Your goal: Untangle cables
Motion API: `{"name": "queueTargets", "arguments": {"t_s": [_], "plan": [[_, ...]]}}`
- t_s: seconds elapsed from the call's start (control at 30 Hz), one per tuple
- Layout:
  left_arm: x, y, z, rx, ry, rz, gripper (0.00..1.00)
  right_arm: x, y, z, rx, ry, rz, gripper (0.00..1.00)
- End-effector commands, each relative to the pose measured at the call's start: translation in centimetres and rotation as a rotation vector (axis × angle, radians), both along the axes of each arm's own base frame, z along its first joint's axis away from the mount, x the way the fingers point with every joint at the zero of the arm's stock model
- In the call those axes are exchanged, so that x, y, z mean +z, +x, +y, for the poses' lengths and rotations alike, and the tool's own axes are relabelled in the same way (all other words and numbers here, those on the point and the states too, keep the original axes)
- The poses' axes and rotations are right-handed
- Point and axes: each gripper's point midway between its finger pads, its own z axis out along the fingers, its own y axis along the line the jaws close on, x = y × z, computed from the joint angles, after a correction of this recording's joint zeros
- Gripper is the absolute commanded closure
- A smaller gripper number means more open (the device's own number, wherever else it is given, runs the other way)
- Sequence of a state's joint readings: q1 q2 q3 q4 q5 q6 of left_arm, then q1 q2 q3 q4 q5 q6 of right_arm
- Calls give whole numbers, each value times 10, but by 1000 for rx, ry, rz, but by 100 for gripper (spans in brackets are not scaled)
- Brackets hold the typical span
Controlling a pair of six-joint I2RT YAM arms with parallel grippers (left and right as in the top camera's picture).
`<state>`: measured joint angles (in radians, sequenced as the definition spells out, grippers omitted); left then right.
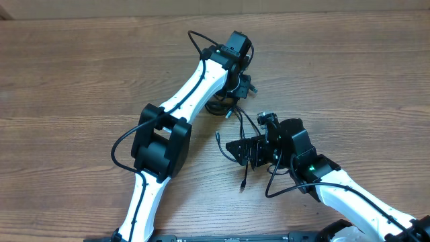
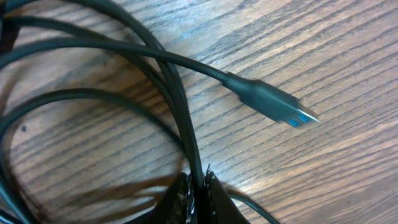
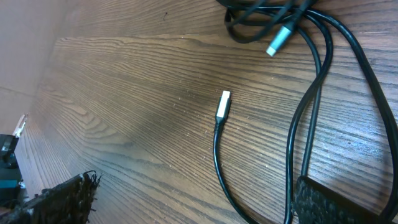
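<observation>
The thin black cables point(image 1: 250, 123) lie on the wooden table between the two arms, bunched in loops point(image 1: 220, 106) under my left gripper point(image 1: 235, 87). In the left wrist view that gripper point(image 2: 198, 194) is shut on a bunch of cable strands point(image 2: 186, 124), and a plug with a blue tip point(image 2: 273, 102) lies just beyond it. My right gripper point(image 1: 244, 153) is low over the loose ends and stands open point(image 3: 199, 202). One strand with a silver plug point(image 3: 222, 106) runs between its fingers. Two more strands point(image 3: 311, 112) pass beside the right finger point(image 3: 336, 202).
The thicker black wires of the arms point(image 1: 282, 188) loop off the left arm point(image 1: 121, 144) and the right arm. Loose plug ends lie at the centre point(image 1: 218, 136) and a little nearer the front point(image 1: 243, 183). The wood-grain table point(image 1: 80, 81) stretches to the left.
</observation>
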<state>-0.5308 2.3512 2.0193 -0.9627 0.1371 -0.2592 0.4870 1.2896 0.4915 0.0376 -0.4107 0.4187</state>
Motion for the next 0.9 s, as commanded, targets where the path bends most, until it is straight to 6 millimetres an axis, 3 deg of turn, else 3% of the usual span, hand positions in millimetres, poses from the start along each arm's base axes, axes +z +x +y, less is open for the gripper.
{"name": "queueTargets", "arguments": {"t_s": [0.0,0.23,0.43,0.73,0.87], "plan": [[-4,3,8,-30,77,-44,87,0,1,1,-3,0,-5,0],[-18,0,17,-26,115,-38,76,0,1,1,-3,0,-5,0],[-20,4,21,-17,139,-62,56,0,1,1,-3,0,-5,0],[-17,12,13,-118,126,-116,52,0,1,0,-5,-1,-6,0],[-16,2,-5,-158,17,-69,49,0,1,0,-6,-2,-6,0]]}}
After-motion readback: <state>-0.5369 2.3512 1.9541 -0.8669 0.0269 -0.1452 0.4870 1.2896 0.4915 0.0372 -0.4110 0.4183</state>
